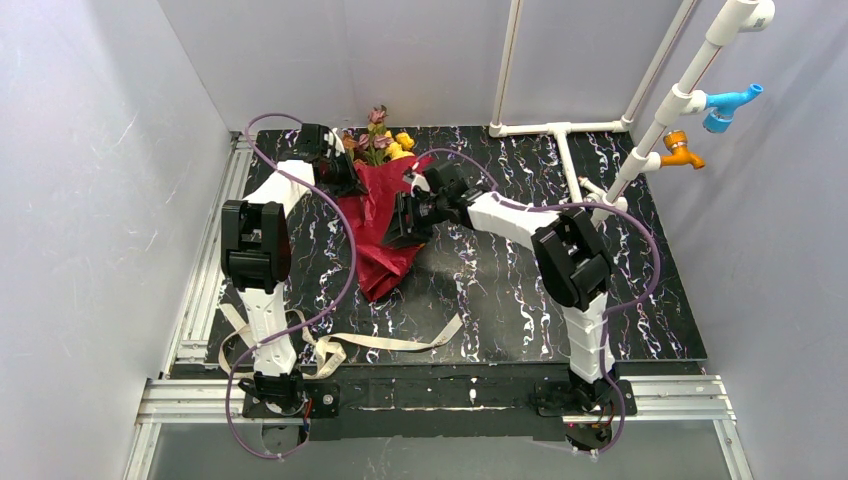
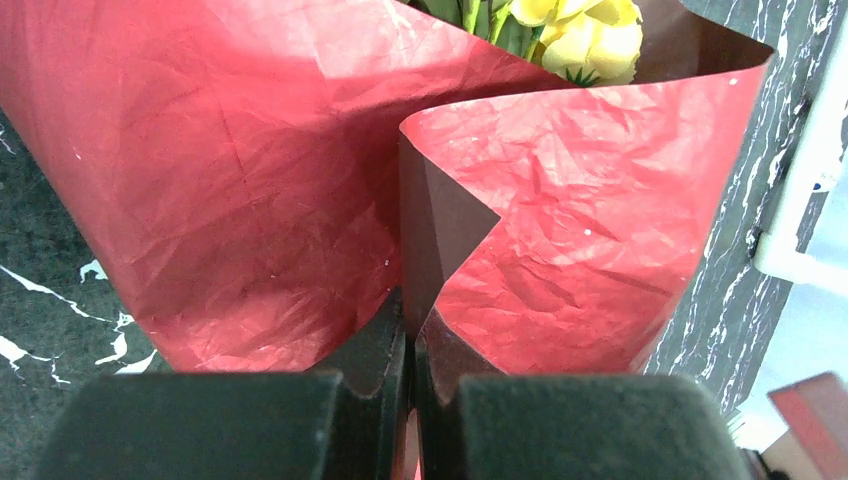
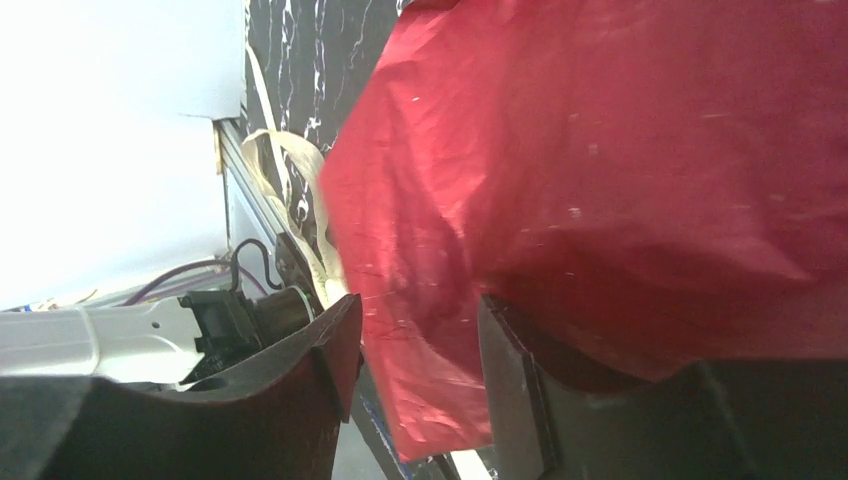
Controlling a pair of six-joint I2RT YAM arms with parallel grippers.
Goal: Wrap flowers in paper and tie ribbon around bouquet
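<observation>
Two arms lean in over the black marbled desk (image 1: 520,290), and both meet at the bouquet (image 1: 378,200) on its far left part.

Bouquet: flowers (image 1: 380,140) wrapped in dark red paper (image 1: 375,255). It lies along the desk, with the blooms toward the back wall and the narrow end pointing toward the arm bases. Pink, orange and yellow heads stick out past the top edge of the paper. The stems are hidden inside. In the left wrist view the paper forms two overlapping curved flaps. One edge curls inward, and a yellow bloom shows above the fold.

Left gripper (image 2: 410,378): closed tight on the paper's edge where the flaps meet, with a thin strip pinched between its fingers. From above it sits at the upper left side of the bouquet, just beside the blooms.

Right gripper (image 3: 415,340): jaws partly apart, with a bulge of crinkled paper between them that touches both fingers. I cannot tell whether it squeezes the paper or only straddles it. From above it is at the right side of the bouquet, about midway along.

Ribbon (image 1: 400,343): cream, lying loose along the near edge of the desk. It loops near the left arm's base and trails right in one long flat strand. It is well apart from the bouquet, not yet tied, and neither gripper touches it.

Other: purple cables (image 1: 345,270) arc along each arm. A white pipe frame (image 1: 560,130) stands at the far right, carrying a blue fitting (image 1: 735,103) and an orange fitting (image 1: 680,152).
</observation>
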